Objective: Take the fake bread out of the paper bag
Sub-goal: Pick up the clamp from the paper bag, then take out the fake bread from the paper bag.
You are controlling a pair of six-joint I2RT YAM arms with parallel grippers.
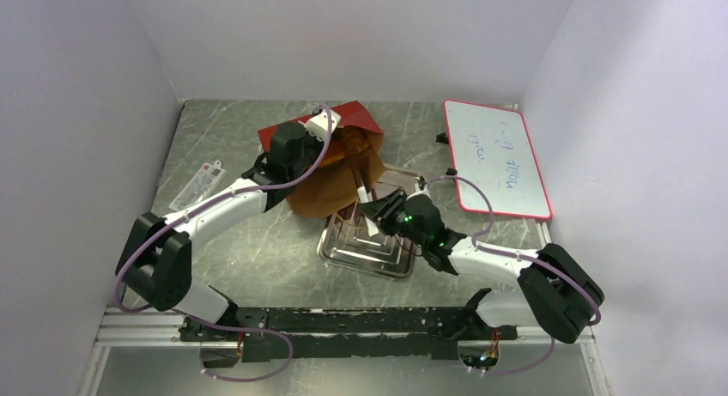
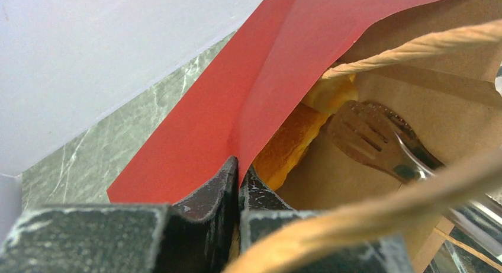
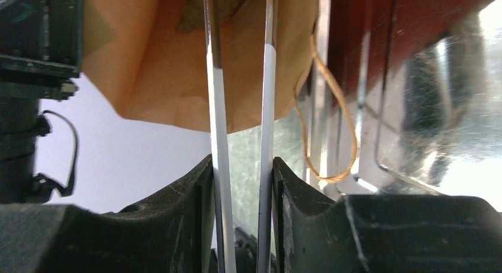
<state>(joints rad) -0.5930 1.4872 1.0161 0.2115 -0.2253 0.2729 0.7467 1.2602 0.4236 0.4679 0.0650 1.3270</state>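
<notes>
The bread [image 2: 287, 145] lies inside the bag [image 1: 319, 188], glossy orange against the brown lining, tucked under the red upper wall just beyond the left gripper [image 2: 238, 173]. That gripper is pinched tight on the red edge of the bag's mouth, its two dark fingers [image 2: 207, 193] pressed together with the paper between them, and the bread sits just past them on the right. The right gripper [image 3: 241, 166] is clamped on a pair of metal tongs [image 3: 216, 107], one finger outside each white-sleeved arm, and the arms are apart. The tongs run up into the bag's mouth; from the left wrist their slotted head [image 2: 367, 137] shows right beside the bread, though I cannot tell whether it touches. One tan cord handle [image 2: 414, 48] arches over the opening and another crosses close to the lens. The bag lies on its side at the far middle of the table [image 1: 257, 250], its mouth turned near and right. Its brown lip reaches the far left edge of the tray [image 1: 343, 252], which sits just near of it. A whiteboard [image 1: 498, 160] with a red frame lies at the right by the wall and carries dark handwriting too small to read. A clear packet [image 1: 199, 183] at the left has a small red mark, also unreadable. White walls [image 1: 77, 112] close in on the left, far and right sides; the bare table lies near and left of the tray, beneath the left arm
</notes>
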